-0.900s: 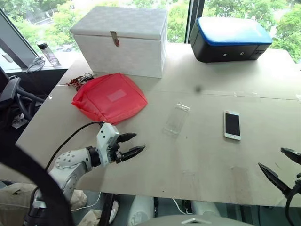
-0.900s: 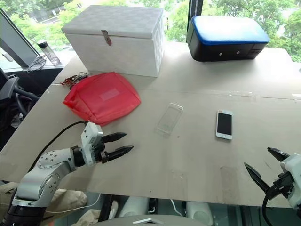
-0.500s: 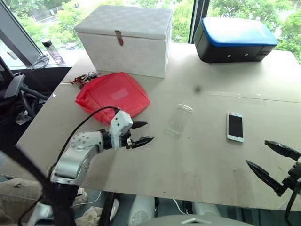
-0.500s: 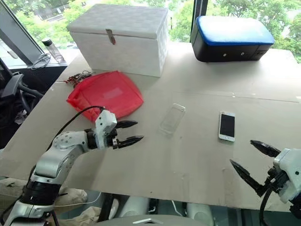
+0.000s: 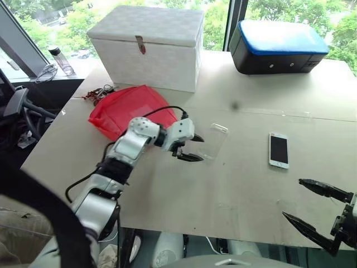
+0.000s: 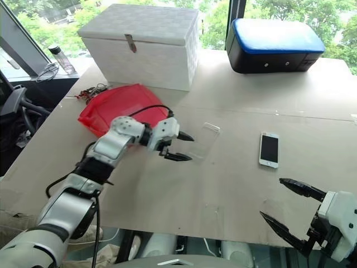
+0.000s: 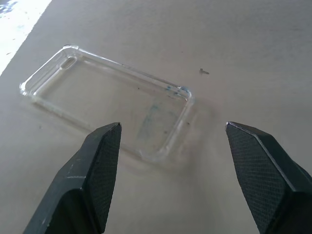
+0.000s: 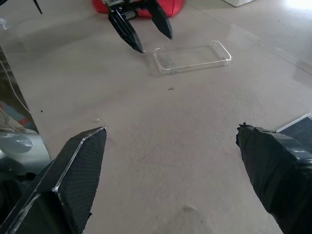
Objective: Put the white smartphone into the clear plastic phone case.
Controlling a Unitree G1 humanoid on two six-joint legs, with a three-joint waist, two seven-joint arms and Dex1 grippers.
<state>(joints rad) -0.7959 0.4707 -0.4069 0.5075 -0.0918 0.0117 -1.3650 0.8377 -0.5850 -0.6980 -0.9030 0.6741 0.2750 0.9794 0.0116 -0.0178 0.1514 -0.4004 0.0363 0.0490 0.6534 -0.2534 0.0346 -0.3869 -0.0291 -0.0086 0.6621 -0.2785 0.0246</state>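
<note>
One clear plastic phone case lying flat, glossy rounded corners, left gripper spread beside it, right gripper spread

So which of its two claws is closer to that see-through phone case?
The left. Its tool is open right beside the clear phone case, not touching; the right tool hangs open at the table's near edge.

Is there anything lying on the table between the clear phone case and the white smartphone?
No. Between the clear phone case and the white smartphone the table is bare, as the left eye view shows.
</note>
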